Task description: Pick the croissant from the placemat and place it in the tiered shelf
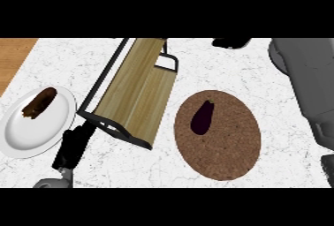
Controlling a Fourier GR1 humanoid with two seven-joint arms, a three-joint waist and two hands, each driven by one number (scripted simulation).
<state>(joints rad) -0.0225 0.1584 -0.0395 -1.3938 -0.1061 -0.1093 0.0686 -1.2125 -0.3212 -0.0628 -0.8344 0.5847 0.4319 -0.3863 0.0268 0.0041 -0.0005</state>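
A dark croissant (203,116) lies on the far left part of the brown oval placemat (225,145). To its left stands the wooden tiered shelf (134,90). The left hand (73,148) hangs near the shelf's near end, fingers straight and released. The right hand (229,42) shows at the far edge; whether its fingers are released or clenched I cannot tell. A white plate (26,137) at the left holds a brown pastry (39,102).

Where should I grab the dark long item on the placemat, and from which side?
Take the dark long item across its narrow middle, coming from above on the right hand's side. It lies flat on the placemat, its long axis pointing away from the robot, so its slim sides face left and right. The shelf crowds the left.
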